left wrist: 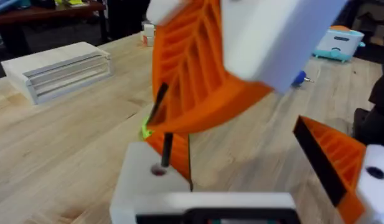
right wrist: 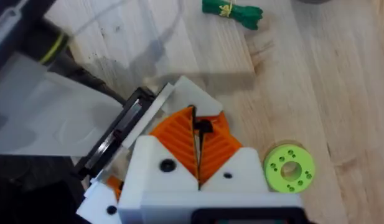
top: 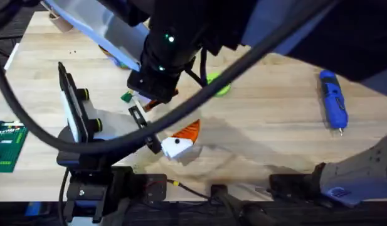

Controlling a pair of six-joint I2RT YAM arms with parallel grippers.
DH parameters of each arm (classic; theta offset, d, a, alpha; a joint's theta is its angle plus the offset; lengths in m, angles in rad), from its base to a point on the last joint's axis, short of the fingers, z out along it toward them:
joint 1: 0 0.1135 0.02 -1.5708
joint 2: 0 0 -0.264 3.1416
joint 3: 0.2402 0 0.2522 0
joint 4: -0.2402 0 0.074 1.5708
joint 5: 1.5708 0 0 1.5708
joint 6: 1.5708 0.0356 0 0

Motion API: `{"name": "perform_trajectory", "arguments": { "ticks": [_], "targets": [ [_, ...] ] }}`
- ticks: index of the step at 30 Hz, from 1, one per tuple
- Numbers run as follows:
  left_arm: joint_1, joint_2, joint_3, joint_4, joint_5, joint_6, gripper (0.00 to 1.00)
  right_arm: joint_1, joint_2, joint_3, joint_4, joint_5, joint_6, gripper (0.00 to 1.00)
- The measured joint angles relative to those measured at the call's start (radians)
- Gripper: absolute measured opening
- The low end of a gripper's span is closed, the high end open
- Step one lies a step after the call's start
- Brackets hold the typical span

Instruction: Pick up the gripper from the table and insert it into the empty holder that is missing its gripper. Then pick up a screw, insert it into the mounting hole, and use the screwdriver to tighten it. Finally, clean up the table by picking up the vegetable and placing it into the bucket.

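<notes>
The right gripper (right wrist: 198,168) is pinching a small black screw (right wrist: 204,127) between closed fingers above the white holder (top: 178,148). The left gripper (left wrist: 266,180) is standing open. The screwdriver (top: 333,99) is lying far right on the surface (top: 268,125), the vegetable (right wrist: 232,11) well to its left.

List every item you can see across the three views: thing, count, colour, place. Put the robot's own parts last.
screwdriver: 1, blue, right part of the table
disc: 1, bright green, mid-table
vegetable: 1, dark green, on the table, apart from the disc
circuit board: 1, green, table's left edge
slatted block: 1, white, on the table
table: 1, light wood
screw: 1, black, pinched in the right claw
holder: 1, white, hole just under the screw
right claw: 1, white with orange pads, shut
left claw: 1, white and orange, open
</notes>
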Motion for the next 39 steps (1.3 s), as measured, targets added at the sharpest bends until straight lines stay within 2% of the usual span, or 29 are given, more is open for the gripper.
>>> {"name": "perform_trajectory", "arguments": {
  "ticks": [31, 39],
  "targets": [
    [0.000, 0.000, 0.000, 0.000, 0.000, -0.005, 0.993, 0.000, 0.026, 0.000, 0.022, 0.003, 0.000, 0.008],
    [0.000, 0.000, 0.000, 0.000, -0.001, -0.009, 0.993, 0.000, 0.026, 0.000, -0.016, 0.004, 0.000, 0.008]
  ]
}}
